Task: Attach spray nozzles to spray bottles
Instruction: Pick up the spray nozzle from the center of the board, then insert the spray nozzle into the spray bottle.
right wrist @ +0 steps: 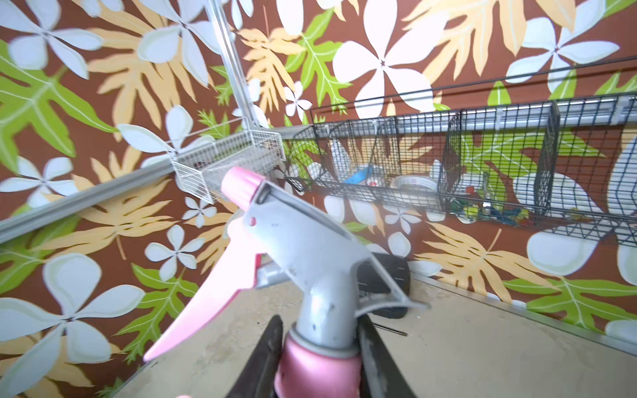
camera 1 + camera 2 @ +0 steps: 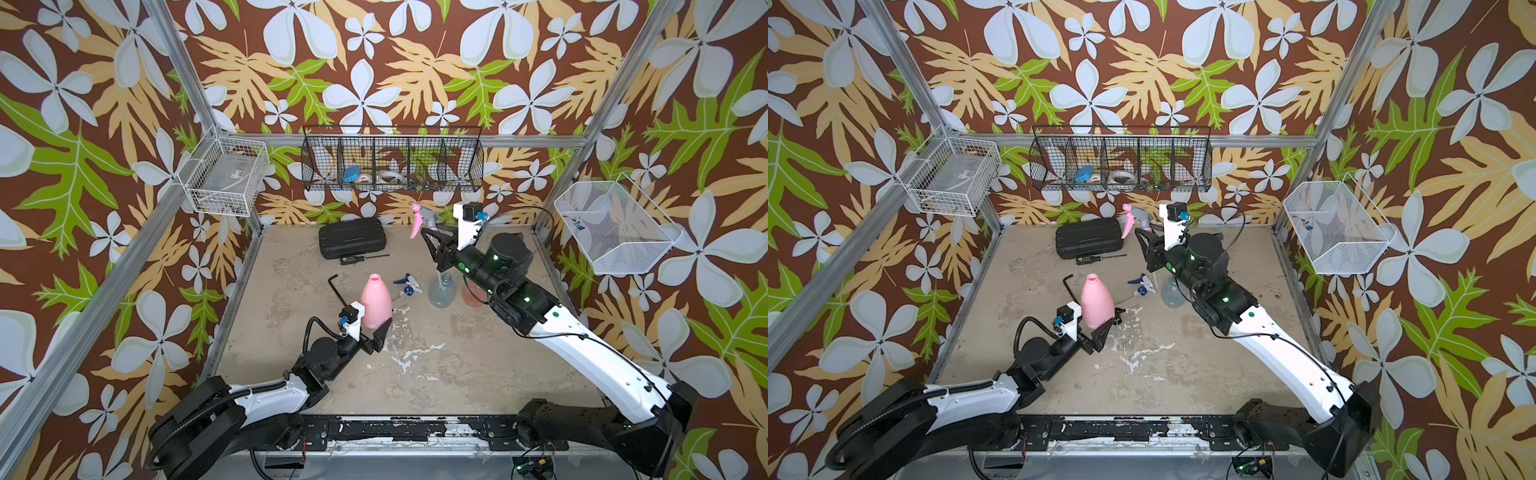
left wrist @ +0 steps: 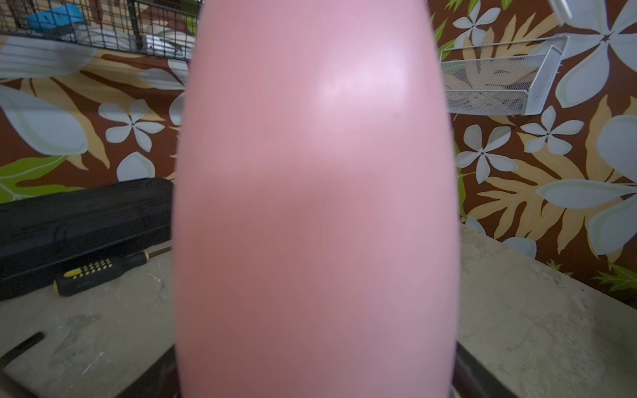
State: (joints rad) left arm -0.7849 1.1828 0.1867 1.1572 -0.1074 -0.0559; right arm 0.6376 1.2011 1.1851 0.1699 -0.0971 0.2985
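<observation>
At the left of the counter [image 2: 436, 365], the black L-shaped hex key [image 2: 337, 286] lies just beside the pink bottle [image 2: 375, 301]. The bottle is held upright off the counter with its neck open and no head on it. The left end effector [image 2: 374, 329] is clamped on the lower body of this bottle. The left wrist view shows dark fingers [image 3: 482, 375] on either side of the pink wall.

Further right, the white and blue nozzle [image 2: 408, 284] lies loose on the counter. Beyond it the clear bluish bottle [image 2: 442, 293] and the orange bottle [image 2: 471, 296] stand close together, partly behind the right arm. Neither of them has a head on it.

Near the back of the counter, the right end effector [image 2: 430, 235] holds the pink and grey nozzle [image 2: 424, 218] in the air. It is closed on the nozzle's pink collar, with the trigger pointing away from the arm. This shows plainly in the right wrist view, where the collar [image 1: 317, 372] sits between the two fingers. The nozzle is well apart from the pink bottle.

The step in hand appears to be pairing the pink head with the pink bottle. The next move calls for carrying the nozzle over the open neck and lining up the collar squarely above it. It then has to be lowered until it seats and twisted on, while the left arm keeps the bottle from turning or tipping.
</observation>
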